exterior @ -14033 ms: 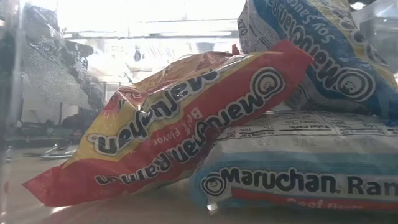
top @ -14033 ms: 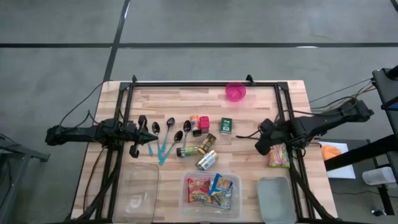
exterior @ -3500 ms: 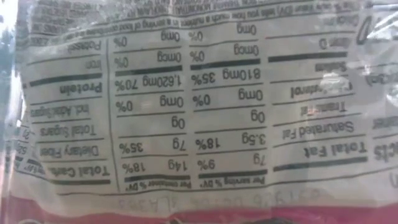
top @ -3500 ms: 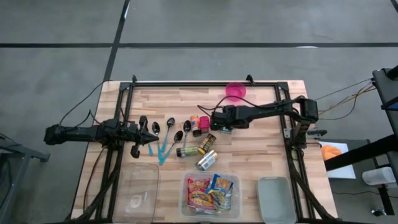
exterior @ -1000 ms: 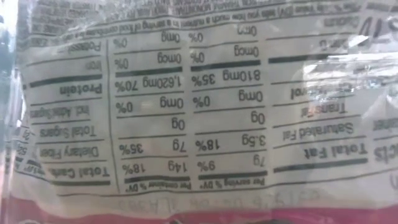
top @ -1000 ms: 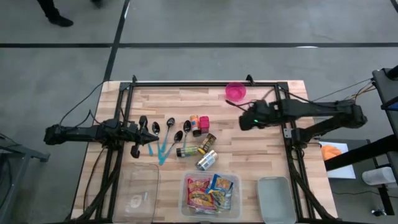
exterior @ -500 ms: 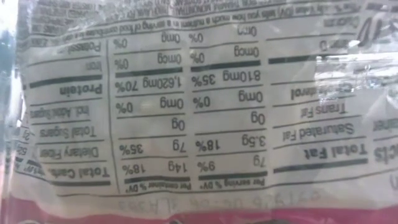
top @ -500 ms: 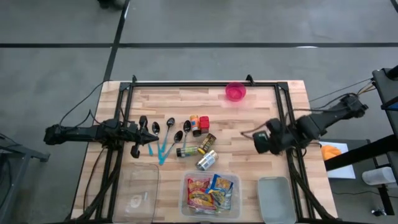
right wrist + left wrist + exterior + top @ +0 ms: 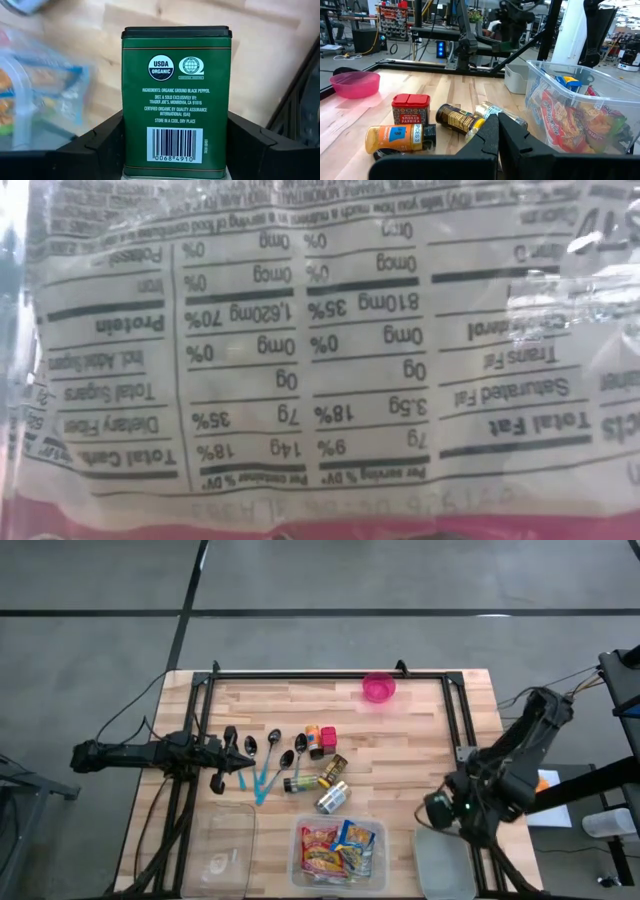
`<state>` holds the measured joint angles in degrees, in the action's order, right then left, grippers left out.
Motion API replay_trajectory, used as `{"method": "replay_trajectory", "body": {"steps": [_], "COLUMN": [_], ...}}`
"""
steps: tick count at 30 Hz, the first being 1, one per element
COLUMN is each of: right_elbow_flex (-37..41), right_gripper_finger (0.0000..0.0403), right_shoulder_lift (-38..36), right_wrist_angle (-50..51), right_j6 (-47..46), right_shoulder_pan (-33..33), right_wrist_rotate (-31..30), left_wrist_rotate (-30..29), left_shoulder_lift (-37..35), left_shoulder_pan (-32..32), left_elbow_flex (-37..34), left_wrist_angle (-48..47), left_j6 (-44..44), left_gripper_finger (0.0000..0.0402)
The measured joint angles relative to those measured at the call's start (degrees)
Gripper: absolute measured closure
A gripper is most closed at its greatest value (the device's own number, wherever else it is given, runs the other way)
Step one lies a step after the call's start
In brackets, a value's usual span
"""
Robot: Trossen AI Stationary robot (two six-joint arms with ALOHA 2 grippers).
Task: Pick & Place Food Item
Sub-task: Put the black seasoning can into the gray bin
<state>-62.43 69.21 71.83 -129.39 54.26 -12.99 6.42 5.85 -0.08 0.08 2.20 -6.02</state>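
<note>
A green tin of ground black pepper with a black lid fills the right wrist view, and my right gripper is shut on it. In the high view that gripper hangs at the table's near right, over the far rim of a grey bin; the gripper hides the tin there. My left gripper rests shut at the table's left, pointing level at the spoons; in its own view it faces the spice jars. My right gripper pinches the tin between its two fingers, one on each narrow side, at the end that bears the barcode. The fingers come from above, slanting steeply down. The tin is lifted clear of the wooden tabletop, its lid end away from the wrist.
A clear bin of ramen packets stands at the near middle; one packet's label fills the low view. An empty clear bin is near left. Spoons, spice jars, a can and a pink bowl lie farther back.
My right gripper has swung from the table's far middle, near the pink bowl, toward the near right edge, carrying the green tin clear of the table. Its wrist has rolled on the way. It now hangs over the grey bin's far rim.
</note>
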Motion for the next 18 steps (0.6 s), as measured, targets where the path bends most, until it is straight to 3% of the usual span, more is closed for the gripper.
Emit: {"method": "replay_trajectory", "body": {"steps": [7,14,18], "right_elbow_flex": [0.0,0.0,0.0], "right_gripper_finger": [0.0116,0.0149,0.0143], "right_shoulder_lift": [5.4,9.3,11.0], "right_wrist_angle": [-5.1,-9.9,-12.1], "right_j6": [-5.4,-7.6,-8.4], "right_shoulder_pan": [6.3,9.8,10.8], "right_wrist_rotate": [1.4,1.6,1.7], "left_wrist_rotate": [0.0,0.0,0.0], "left_shoulder_lift": [0.0,0.0,0.0], "left_shoulder_pan": [0.0,0.0,0.0], "left_elbow_flex": [0.0,0.0,0.0], "left_wrist_angle": [0.0,0.0,0.0], "left_j6": [0.0,0.0,0.0], "left_gripper_finger": [0.0401,0.0401,0.0401]}}
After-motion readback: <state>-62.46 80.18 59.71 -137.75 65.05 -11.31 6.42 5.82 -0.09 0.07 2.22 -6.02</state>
